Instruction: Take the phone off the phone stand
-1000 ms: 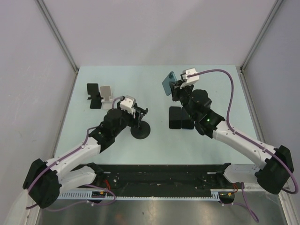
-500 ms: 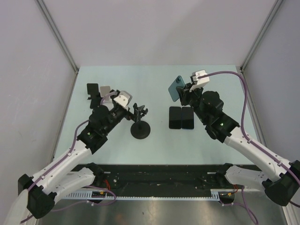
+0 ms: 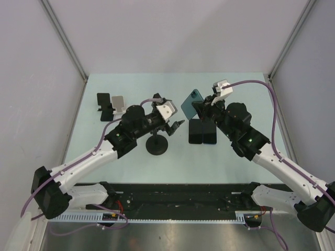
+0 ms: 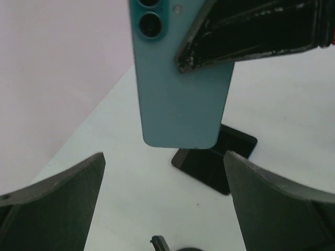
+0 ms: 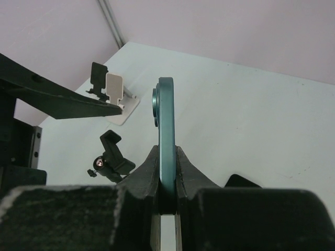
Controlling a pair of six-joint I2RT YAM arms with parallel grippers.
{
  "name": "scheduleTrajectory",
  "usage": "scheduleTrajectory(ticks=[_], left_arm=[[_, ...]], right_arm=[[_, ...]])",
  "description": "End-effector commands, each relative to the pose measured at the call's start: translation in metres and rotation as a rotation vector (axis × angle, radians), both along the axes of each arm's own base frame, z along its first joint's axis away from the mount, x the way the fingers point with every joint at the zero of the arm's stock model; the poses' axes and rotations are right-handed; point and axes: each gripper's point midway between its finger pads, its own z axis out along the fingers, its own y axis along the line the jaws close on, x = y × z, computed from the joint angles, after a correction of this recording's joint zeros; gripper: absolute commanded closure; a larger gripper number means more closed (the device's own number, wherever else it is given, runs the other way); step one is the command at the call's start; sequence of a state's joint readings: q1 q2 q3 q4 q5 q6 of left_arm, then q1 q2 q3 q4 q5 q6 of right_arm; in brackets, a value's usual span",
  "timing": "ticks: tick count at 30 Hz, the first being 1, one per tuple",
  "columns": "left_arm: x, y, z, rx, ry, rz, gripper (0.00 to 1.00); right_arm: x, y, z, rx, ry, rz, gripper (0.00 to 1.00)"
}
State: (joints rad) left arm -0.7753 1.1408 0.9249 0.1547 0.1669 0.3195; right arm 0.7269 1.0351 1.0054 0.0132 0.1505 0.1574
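Note:
My right gripper (image 3: 201, 109) is shut on a teal phone (image 3: 192, 103) and holds it in the air, above and behind the two dark phones. In the right wrist view the phone (image 5: 166, 130) stands edge-on, pinched between my right gripper's (image 5: 167, 183) two pads. The black phone stand (image 3: 157, 144), a round base with a clamp on top (image 5: 112, 153), stands with nothing in it. My left gripper (image 3: 176, 125) is open wide just right of the stand and points at the phone. In the left wrist view the phone's back (image 4: 180, 89) hangs in front of my left gripper (image 4: 165, 204), apart from both fingers.
Two dark phones (image 3: 202, 131) lie flat side by side on the table, below the held phone. A small black stand (image 3: 104, 106) and a small white stand (image 3: 119, 103) sit at the back left. Grey walls close in the table on three sides.
My left gripper has opened wide, come off the phone stand and swung right toward the teal phone. My right gripper has shifted the phone slightly nearer.

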Motion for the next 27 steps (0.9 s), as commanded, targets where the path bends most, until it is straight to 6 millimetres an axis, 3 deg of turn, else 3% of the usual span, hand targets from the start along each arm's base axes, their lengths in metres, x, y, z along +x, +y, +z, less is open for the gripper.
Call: scheduleTrajectory(ticks=[1, 9, 18, 21, 27], left_arm=[[-0.002, -0.022, 0.026, 0.024, -0.136, -0.092, 0.0], [0.013, -0.041, 0.019, 0.034, -0.123, -0.076, 0.0], [0.02, -0.045, 0.014, 0.015, -0.119, -0.036, 0.02], [0.021, -0.046, 0.012, 0.001, -0.101, -0.028, 0.15], [0.022, -0.042, 0.008, -0.047, -0.051, 0.009, 0.64]], right_arm=[[-0.014, 0.001, 0.052, 0.121, -0.098, 0.049, 1.0], [-0.022, 0.009, 0.049, 0.13, -0.078, 0.093, 1.0], [-0.027, 0.017, 0.048, 0.136, -0.07, 0.126, 1.0], [-0.028, 0.02, 0.047, 0.133, -0.068, 0.14, 1.0], [-0.029, 0.019, 0.047, 0.126, -0.071, 0.155, 1.0]])
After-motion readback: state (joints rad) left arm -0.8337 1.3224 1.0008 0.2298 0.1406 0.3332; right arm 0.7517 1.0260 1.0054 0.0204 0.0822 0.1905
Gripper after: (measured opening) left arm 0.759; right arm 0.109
